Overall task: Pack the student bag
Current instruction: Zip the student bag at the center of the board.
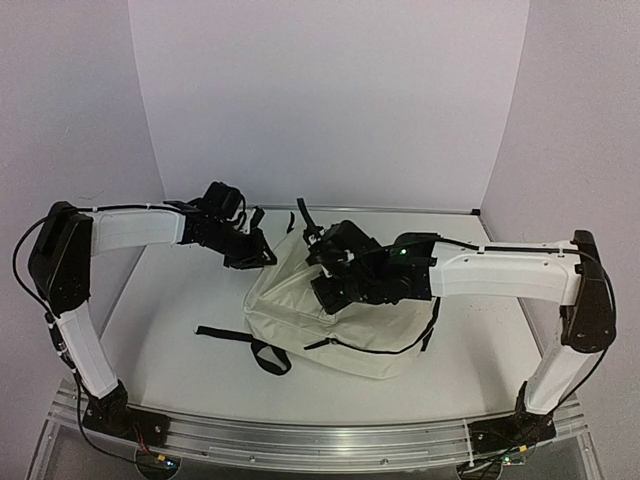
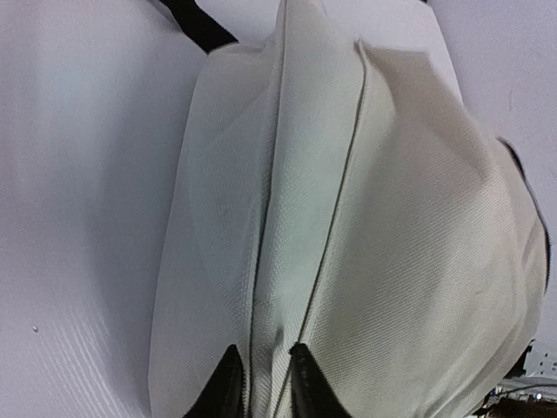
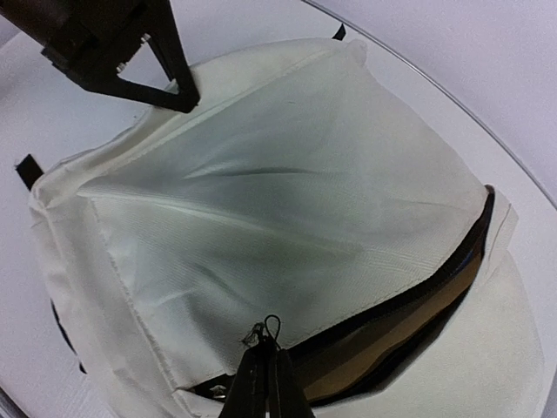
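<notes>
The student bag [image 1: 350,335] lies flat in the middle of the table, cream fabric with black zippers. My left gripper [image 1: 262,256] is at its far left corner, and in the left wrist view the left gripper [image 2: 264,370] is slightly open at a seamed fold of the bag [image 2: 392,218]. My right gripper [image 1: 322,292] is over the bag's middle. In the right wrist view the right gripper [image 3: 268,357] is shut on the zipper pull cord [image 3: 271,329]. The zipper mouth [image 3: 435,287] gapes open, with a flat brown thing [image 3: 418,335] inside. The left gripper's fingers [image 3: 178,91] show at the bag's [image 3: 287,200] far edge.
Black straps trail from the bag on the left [image 1: 225,333] and right [image 1: 432,325], and a black handle loop [image 1: 303,215] sticks up at the back. White walls close the table on three sides. A metal rail [image 1: 320,440] runs along the near edge.
</notes>
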